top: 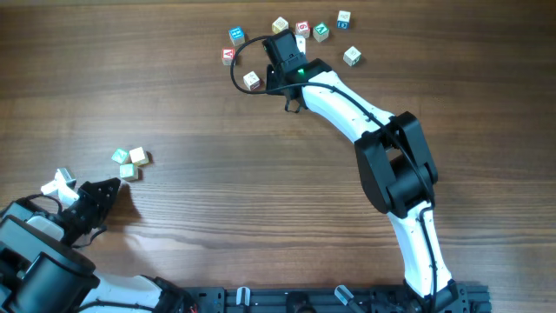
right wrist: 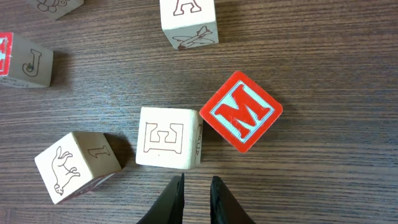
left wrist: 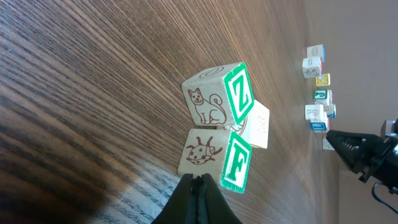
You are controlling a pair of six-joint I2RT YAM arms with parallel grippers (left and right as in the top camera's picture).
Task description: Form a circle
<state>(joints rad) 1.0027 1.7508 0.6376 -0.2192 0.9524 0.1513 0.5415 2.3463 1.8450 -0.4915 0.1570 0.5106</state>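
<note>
My left pincer sits at the near left of the tabletop, jaws pressed shut on nothing, its tips just short of the cluster of three pale letter cubes, which are huddled together with green Z and F faces showing and form no ring. At the far middle, my right pincer hangs among the scattered letter cubes, jaws a narrow slit apart and empty, just short of the E cube beside the red M cube

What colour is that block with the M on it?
The M block is red with a pale blue panel; clearest in the right wrist view.
</note>
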